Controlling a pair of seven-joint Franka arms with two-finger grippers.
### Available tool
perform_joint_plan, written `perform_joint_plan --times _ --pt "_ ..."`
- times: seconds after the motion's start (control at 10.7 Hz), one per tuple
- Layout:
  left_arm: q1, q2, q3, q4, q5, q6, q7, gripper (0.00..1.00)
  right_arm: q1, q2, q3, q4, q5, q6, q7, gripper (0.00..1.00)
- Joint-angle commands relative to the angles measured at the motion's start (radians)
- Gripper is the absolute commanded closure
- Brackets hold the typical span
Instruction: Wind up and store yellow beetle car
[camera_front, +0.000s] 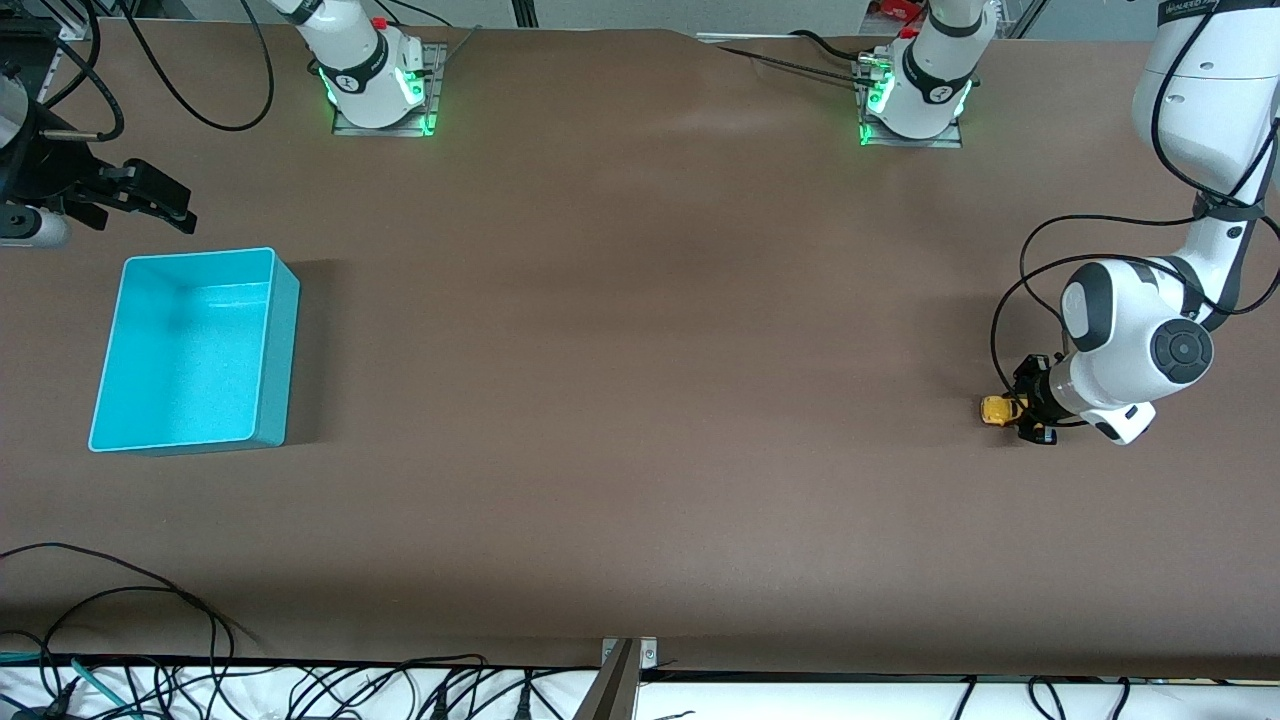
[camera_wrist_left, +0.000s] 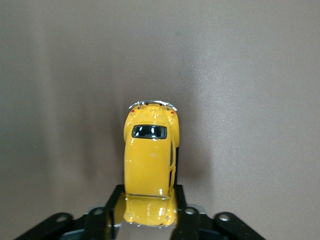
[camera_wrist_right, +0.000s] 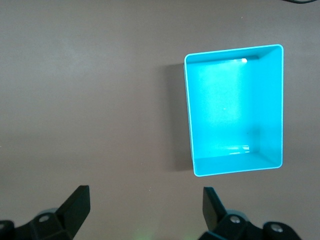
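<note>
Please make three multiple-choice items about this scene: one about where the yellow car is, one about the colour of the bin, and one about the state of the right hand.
1. Where is the yellow beetle car?
A. In the bin
B. On the table, between the left hand's fingers
C. Under the right hand

2. What colour is the bin?
A. Teal
B. Red
C. White

3. The right hand is:
A. Shut on the car
B. Inside the bin
C. Open, holding nothing

Key: 1 B, the fingers flank the car; 2 A, both views show teal; 3 C, its fingers stand wide apart.
</note>
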Motion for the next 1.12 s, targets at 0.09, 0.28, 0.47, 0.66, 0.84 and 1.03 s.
perform_joint_plan --times 0.09,0.28,0.47,0.66,0.84,1.03 --pt "0.002 0.008 0.002 0.017 0.029 -0.019 0.01 1.0 -0.003 0.004 -0.002 0.015 0.015 -0.006 -0.005 0.0" --pt "-0.001 0.005 0.001 0.018 0.024 -0.023 0.014 1.0 -0.003 0.004 -0.002 0.015 0.015 -0.006 -0.007 0.0" --pt "-0.017 0.002 -0.022 0.049 0.01 -0.077 -0.028 1.0 -0.005 0.004 -0.003 0.011 0.018 -0.008 -0.007 0.0" --pt "-0.059 0.002 -0.031 0.064 0.01 -0.111 -0.096 1.0 -0.005 0.004 -0.003 0.011 0.018 -0.008 -0.007 0.0" --pt "-0.114 0.005 -0.031 0.066 0.01 -0.111 -0.178 1.0 -0.006 0.004 -0.003 0.011 0.016 -0.012 -0.007 0.0" --pt "-0.155 0.014 -0.031 0.067 0.009 -0.111 -0.242 1.0 -0.005 0.004 -0.002 0.011 0.018 -0.015 -0.004 0.0"
